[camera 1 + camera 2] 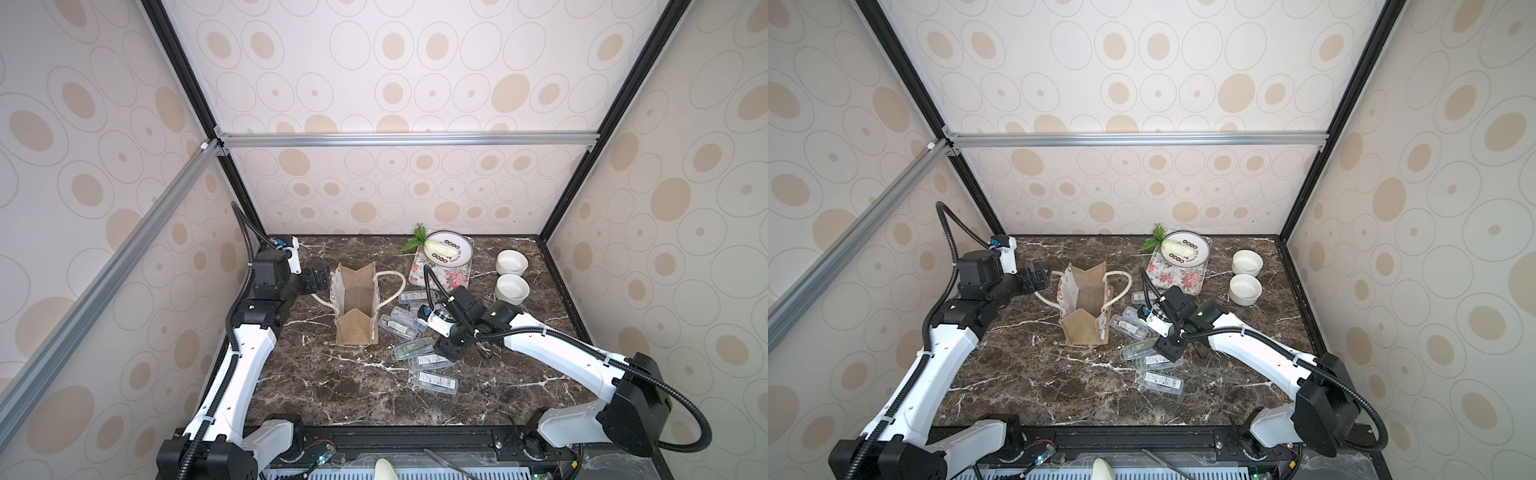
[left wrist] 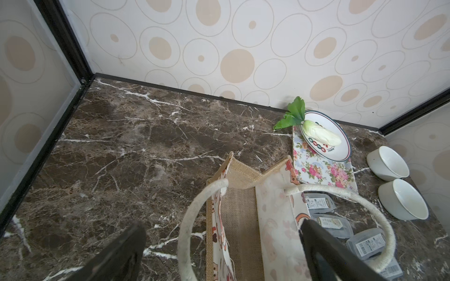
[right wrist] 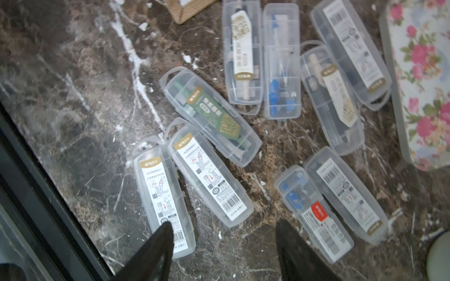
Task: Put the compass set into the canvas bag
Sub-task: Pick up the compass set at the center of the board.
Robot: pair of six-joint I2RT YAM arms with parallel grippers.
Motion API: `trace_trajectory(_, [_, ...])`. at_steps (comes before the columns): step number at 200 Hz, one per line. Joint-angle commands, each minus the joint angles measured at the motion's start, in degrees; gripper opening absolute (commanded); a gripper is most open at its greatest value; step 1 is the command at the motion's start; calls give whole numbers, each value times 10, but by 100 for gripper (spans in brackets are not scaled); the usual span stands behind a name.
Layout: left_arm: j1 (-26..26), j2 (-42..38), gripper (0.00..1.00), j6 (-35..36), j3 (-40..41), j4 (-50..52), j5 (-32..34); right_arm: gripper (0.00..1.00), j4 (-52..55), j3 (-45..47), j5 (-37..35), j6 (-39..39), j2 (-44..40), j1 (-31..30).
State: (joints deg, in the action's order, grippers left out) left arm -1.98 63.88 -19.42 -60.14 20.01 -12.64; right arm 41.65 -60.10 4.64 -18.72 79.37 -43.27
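The canvas bag is coarse burlap, the compass set cases clear glossy plastic, the tabletop polished marble-look.

The right wrist view is blurring in places, leaving some of the label print on the compass sets unreadable. Its lower edge is cutting off the fingers of the right hand. Its upper edge is cropping the canvas bag to one corner, and the floral mat is running off the side. In both top views the right arm is covering that hand's fingertips and parts of several sets. In the left wrist view the lower edge is cropping the bag and the left hand, one finger of which is hiding part of the bag's side panel.
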Motion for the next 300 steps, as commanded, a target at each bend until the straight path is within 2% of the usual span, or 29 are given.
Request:
trace_trajectory(1, [1,9,100,-19,-30,17,-27,62,34,4,49,-91,24,-13])
trace_trajectory(28, [1,10,100,-28,-39,12,-28,53,56,1,64,-102,50,-20])
trace_trajectory(158, [1,17,100,-32,-58,37,-27,57,31,69,77,-102,70,-41])
trace_trajectory(230, [1,12,100,-20,-56,56,-17,57,10,77,82,-99,105,-43])
trace_trajectory(300, [1,10,100,-23,-56,65,-15,63,-6,80,63,-99,133,-45])
